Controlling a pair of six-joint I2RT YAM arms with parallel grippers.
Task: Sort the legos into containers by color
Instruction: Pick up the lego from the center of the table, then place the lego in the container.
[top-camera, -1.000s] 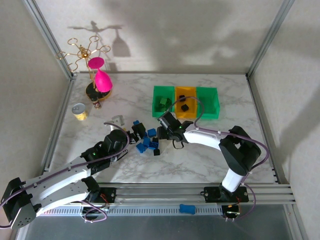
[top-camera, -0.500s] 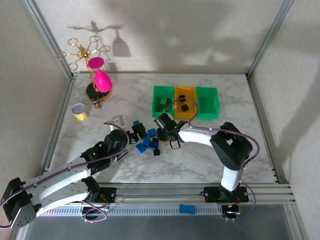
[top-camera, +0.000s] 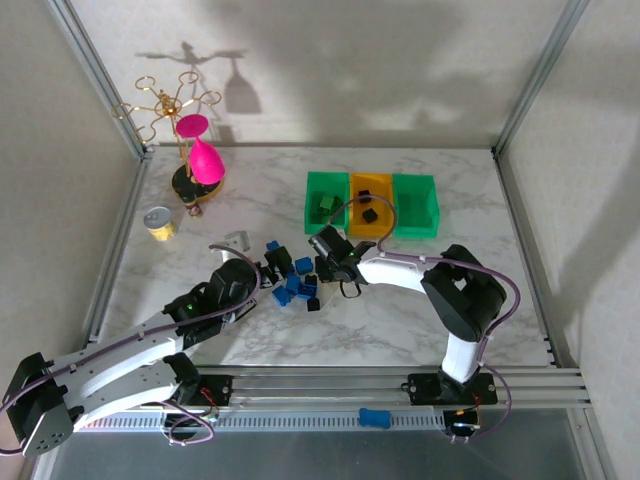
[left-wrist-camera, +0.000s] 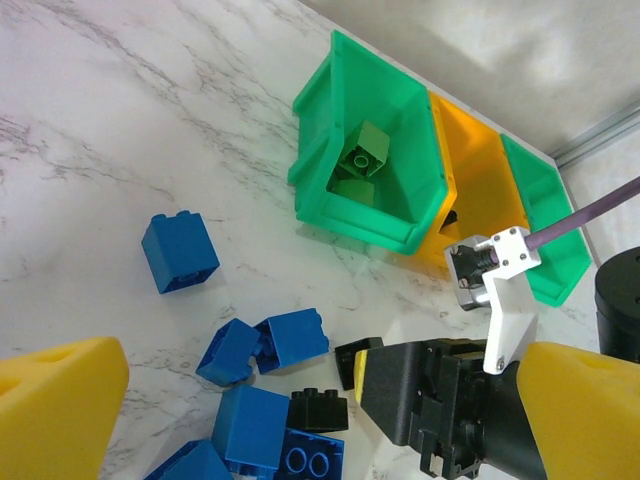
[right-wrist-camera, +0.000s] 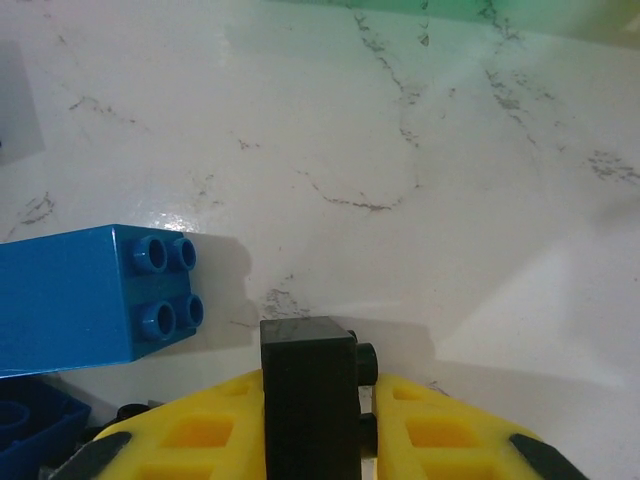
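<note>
A heap of blue and black legos lies mid-table. My right gripper is shut on a black lego at the heap's right edge, low over the marble; a blue lego lies just left of it. In the left wrist view that black lego sticks out of the right gripper. My left gripper hangs open above the heap, its yellow fingers wide apart. The containers stand behind: a green bin with green legos, an orange bin with black ones, and a green bin.
A small yellow can and a gold stand with pink pieces occupy the far left. A lone blue lego sits apart. Frame posts rise at the back corners.
My right gripper has shut on the black lego at the heap's edge after shifting slightly left. My left gripper has stayed still.
</note>
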